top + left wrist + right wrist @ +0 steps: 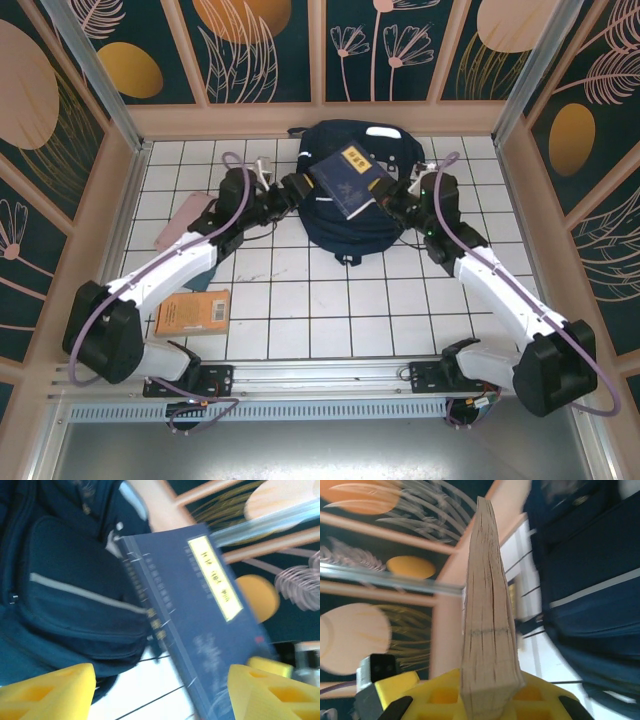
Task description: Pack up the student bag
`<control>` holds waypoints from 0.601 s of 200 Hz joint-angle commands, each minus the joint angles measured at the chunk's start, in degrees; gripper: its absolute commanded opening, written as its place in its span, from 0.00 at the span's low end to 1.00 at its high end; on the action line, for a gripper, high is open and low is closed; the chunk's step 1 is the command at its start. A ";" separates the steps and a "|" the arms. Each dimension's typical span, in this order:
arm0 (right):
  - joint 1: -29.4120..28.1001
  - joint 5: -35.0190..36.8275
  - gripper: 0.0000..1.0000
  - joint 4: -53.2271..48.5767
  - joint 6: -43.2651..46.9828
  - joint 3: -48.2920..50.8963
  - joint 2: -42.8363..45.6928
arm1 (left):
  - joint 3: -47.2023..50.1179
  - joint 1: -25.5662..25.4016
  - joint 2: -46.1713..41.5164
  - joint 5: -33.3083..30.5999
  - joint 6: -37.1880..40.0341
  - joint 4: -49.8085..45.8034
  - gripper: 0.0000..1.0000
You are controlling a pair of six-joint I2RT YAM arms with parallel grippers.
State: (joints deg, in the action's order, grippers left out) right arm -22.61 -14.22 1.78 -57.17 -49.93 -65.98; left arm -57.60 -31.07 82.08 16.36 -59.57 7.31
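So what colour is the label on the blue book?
Yellow. The label on the navy book shows best in the left wrist view.

The white left arm (pixel 170 265) and white right arm (pixel 490 275) angle inward, the left yellow-fingered gripper (pixel 162 672) standing spread apart, the right yellow-fingered gripper (pixel 490 682) clamped on a thick navy-blue book (pixel 350 180).

Student bag (pixel 348 236) is matt cloth, book (pixel 350 182) rough-edged paper (its cover smooth).

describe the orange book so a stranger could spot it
Start at the white tiled table, its near edge by the left arm's base. The orange book lies flat there. Unlike it, the navy book bears a yellow label, up over the student bag.
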 commanded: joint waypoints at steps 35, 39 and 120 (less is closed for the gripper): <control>7.82 9.27 0.06 -17.69 10.47 -1.05 6.36 | -17.52 -7.11 13.62 -8.42 26.85 -22.84 0.77; 8.55 9.09 0.05 -18.05 10.71 -0.84 6.76 | -19.02 -7.54 15.00 -9.07 27.83 -24.00 0.77; 19.41 2.35 0.06 -20.59 11.57 4.28 11.64 | -45.61 -13.05 38.38 -20.79 52.49 -41.17 0.87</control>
State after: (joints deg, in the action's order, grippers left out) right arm -5.26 -8.47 -18.59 -46.78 -47.00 -56.12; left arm -97.58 -43.53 116.51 1.28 -20.08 -25.39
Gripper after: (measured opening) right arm 0.117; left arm 0.869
